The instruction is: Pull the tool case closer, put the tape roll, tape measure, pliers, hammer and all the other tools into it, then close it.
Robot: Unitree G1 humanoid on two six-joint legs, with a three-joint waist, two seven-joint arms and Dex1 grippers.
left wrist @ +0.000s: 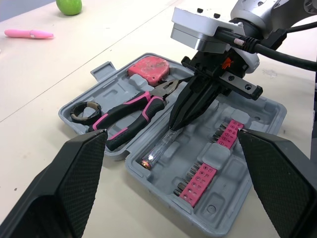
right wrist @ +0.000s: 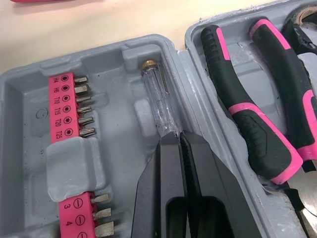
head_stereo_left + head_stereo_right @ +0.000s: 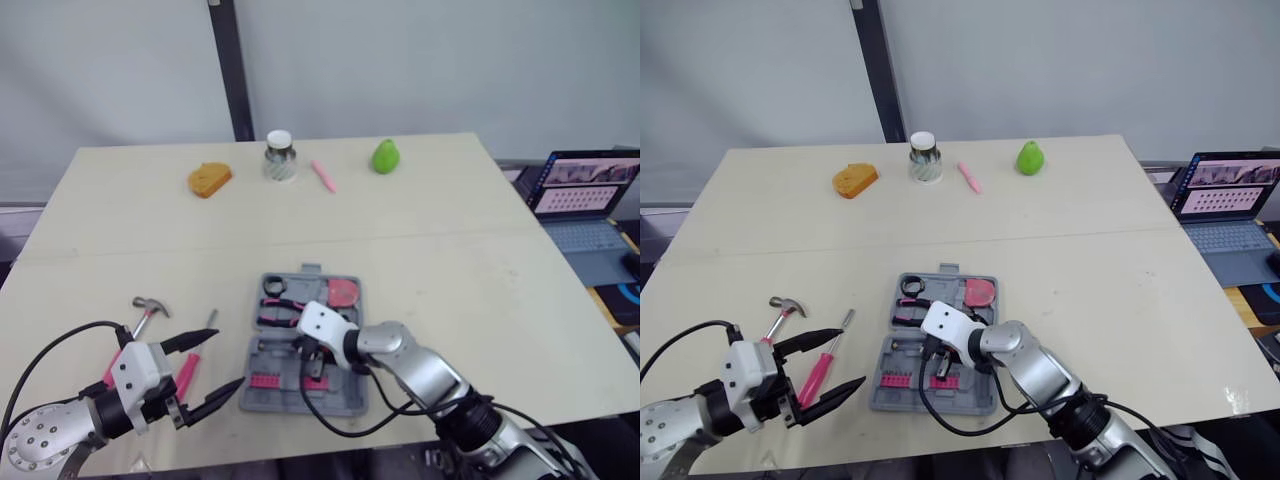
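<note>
Black fingers of the right gripper (image 2: 179, 136) are pressed tight together. Their tips touch the end of a clear screwdriver (image 2: 159, 101) lying in its slot in the tool case (image 1: 270, 114). I cannot tell if they pinch it. Next to it sit pink bits (image 2: 69, 106). The case lies open and flat on the table (image 3: 450, 250), near the front edge. Its other half holds the pliers (image 1: 131, 111), the tape roll (image 1: 84, 110) and the red tape measure (image 1: 148, 70). The left gripper (image 3: 228, 360) is spread wide, just left of the case. A pink screwdriver (image 3: 818, 375) and the hammer (image 3: 148, 310) lie on the table near it.
</note>
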